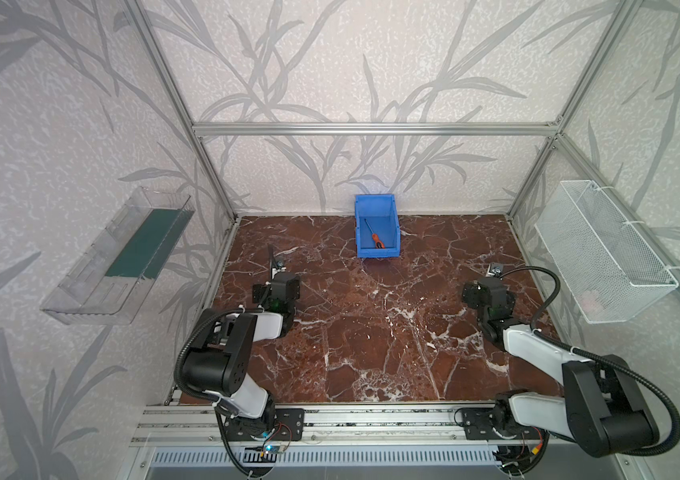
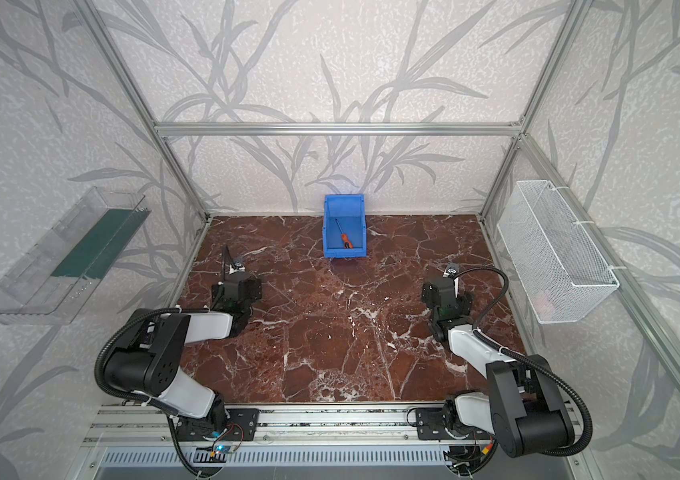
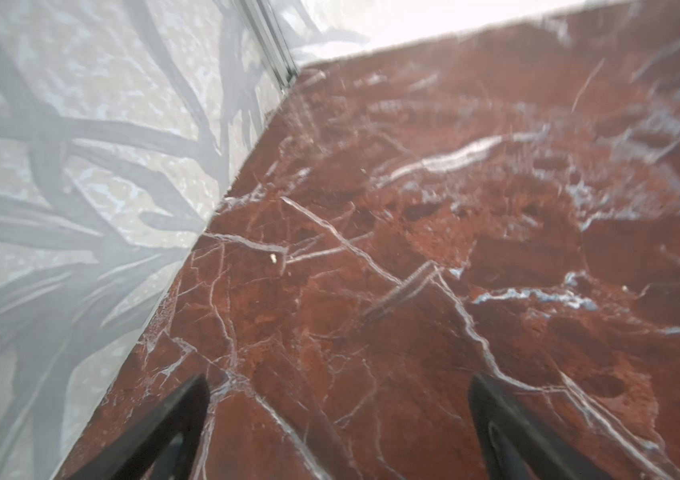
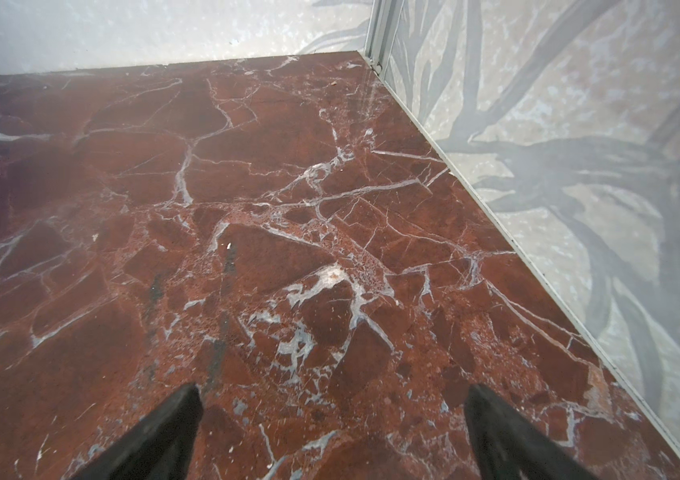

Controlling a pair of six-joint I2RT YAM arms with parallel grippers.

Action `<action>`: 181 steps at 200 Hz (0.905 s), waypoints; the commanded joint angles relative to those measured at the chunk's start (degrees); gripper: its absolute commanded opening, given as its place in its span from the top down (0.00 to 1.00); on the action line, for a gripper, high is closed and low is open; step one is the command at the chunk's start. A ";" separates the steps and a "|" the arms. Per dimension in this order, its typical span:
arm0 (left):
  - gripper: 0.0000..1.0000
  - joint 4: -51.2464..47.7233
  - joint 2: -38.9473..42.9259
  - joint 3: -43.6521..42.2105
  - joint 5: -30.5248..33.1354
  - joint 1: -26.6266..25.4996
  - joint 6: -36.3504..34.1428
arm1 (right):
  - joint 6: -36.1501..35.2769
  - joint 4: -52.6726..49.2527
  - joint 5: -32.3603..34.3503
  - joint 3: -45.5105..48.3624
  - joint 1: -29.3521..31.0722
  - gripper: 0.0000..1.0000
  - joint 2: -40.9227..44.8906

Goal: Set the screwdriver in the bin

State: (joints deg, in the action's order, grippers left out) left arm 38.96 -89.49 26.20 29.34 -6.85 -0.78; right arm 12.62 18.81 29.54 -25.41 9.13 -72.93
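The blue bin (image 1: 375, 202) (image 2: 344, 202) stands at the back middle of the red marble table, against the rear wall. Inside it the orange-handled screwdriver (image 1: 374, 237) (image 2: 344, 238) lies aslant on the bin floor, shaft toward the back. Neither gripper is near it. My left gripper (image 3: 338, 388) is open over bare marble by the left wall, nothing between its fingers. Over bare marble near the right wall, my right gripper (image 4: 334, 394) is also open and empty. In both top views the wrists (image 1: 278, 291) (image 1: 489, 293) sit well in front of the bin, folded back.
A clear plastic tray (image 1: 122, 257) hangs on the left wall and a white wire mesh basket (image 1: 604, 253) on the right wall. An aluminium rail (image 1: 371, 419) carries both arm bases along the front edge. Frame posts stand in the back corners.
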 commanded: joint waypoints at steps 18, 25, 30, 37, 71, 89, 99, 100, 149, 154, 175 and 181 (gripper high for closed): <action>0.01 17.36 0.62 -6.27 -4.83 2.43 2.98 | 0.67 3.60 -0.24 1.64 0.46 0.01 1.89; 0.01 17.73 -0.05 -5.81 -4.52 2.41 2.81 | 0.38 4.30 -0.48 1.84 0.45 0.01 1.91; 0.01 18.11 -0.31 -5.88 -4.63 2.44 2.95 | 0.06 4.58 -0.53 1.93 0.45 0.01 1.91; 0.01 18.43 -0.54 -5.85 -4.73 2.61 3.04 | -0.43 4.97 -0.62 1.88 0.45 0.01 1.83; 0.01 20.27 -1.17 -6.25 -5.00 2.77 2.88 | -2.51 7.07 -1.03 2.16 0.54 0.01 1.05; 0.01 21.30 -1.52 -6.35 -5.00 2.79 2.51 | -4.62 10.36 -1.19 3.03 0.63 0.01 0.56; 0.01 21.10 -1.47 -6.33 -5.00 2.78 2.62 | -5.62 12.79 -2.62 3.49 0.63 0.01 0.03; 0.01 21.13 -1.47 -6.33 -5.00 2.80 2.62 | -5.74 13.16 -2.85 3.55 0.63 0.01 -0.04; 0.01 21.29 -1.48 -6.33 -4.98 2.72 2.53 | -16.79 28.82 -8.58 6.74 4.15 0.01 -4.79; 0.01 21.30 -1.47 -6.33 -4.93 2.76 2.52 | -17.72 30.77 -10.17 7.16 4.12 0.01 -5.78; 0.01 21.25 -1.47 -6.33 -5.01 2.76 2.49 | -20.81 40.87 -14.23 9.58 4.21 0.01 -11.61; 0.01 21.20 -1.47 -6.37 -4.98 2.75 2.53 | -21.04 44.92 -14.21 10.77 4.23 0.01 -13.41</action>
State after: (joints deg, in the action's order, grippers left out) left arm 58.74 -90.43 20.10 24.36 -4.32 1.54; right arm -2.90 46.48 19.57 -17.96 13.19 -81.08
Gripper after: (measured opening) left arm 0.989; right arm 0.991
